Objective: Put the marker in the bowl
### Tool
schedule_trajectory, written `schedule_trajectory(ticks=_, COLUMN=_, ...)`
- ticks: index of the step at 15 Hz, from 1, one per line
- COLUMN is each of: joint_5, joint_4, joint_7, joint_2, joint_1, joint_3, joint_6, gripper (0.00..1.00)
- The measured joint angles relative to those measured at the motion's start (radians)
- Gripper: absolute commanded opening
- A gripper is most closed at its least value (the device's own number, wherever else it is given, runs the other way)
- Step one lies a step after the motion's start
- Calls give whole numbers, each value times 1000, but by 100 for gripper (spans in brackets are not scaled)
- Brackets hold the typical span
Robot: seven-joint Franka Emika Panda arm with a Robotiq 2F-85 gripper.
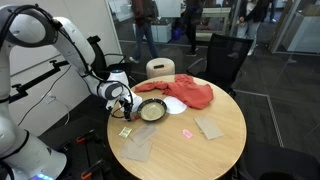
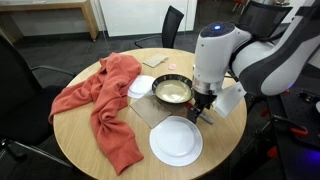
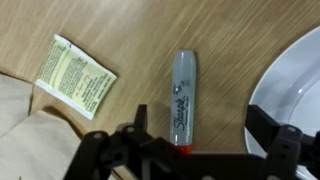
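Marker (image 3: 183, 98), grey with a red end, lies flat on the bare wood of the worktop (image 1: 195, 155) near the edge on the robot's side, between a yellow-green packet (image 3: 75, 70) and a white plate (image 3: 295, 85). The gripper (image 3: 200, 122) hangs over it, jaws apart on either side. The bowl (image 2: 172, 93) sits further in, toward the middle, beside a red cloth (image 2: 100, 100).

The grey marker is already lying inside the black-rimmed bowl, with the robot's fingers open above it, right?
No. The grey marker with the red end lies on the round wooden table, outside the black-rimmed, tan-lined bowl; the wrist view shows it. The fingers are indeed open above it.
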Motion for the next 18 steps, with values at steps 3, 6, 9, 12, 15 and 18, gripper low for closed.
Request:
schedule_trajectory(ticks=3, joint_5=15, joint_4=7, joint_7=0, joint_2=21, joint_1=13, joint_3=-13, joint_6=11, gripper=59)
schedule_trajectory(ticks=6, joint_5=32, joint_4=7, joint_7=0, joint_2=23, joint_1=26, joint_3=-23, joint_6=39, gripper=34)
schedule_trajectory(ticks=9, joint_5=47, joint_4=7, joint_7=0, joint_2=23, joint_1=41, joint_3=-38, joint_6=50, gripper=12)
schedule_trajectory(ticks=12, joint_5=50, joint_4=1, joint_7=0, joint_2=14, joint_1=54, joint_3=-54, joint_6=51, gripper=7)
schedule_trajectory(ticks=15, joint_5=50, joint_4=-11, joint_7=0, joint_2=2, joint_1=69, joint_3=-62, joint_6=51, gripper=6)
schedule_trajectory(ticks=18, joint_5=50, joint_4=-40, joint_7=0, joint_2=-19, joint_1=96, joint_3=-59, joint_6=51, gripper=6)
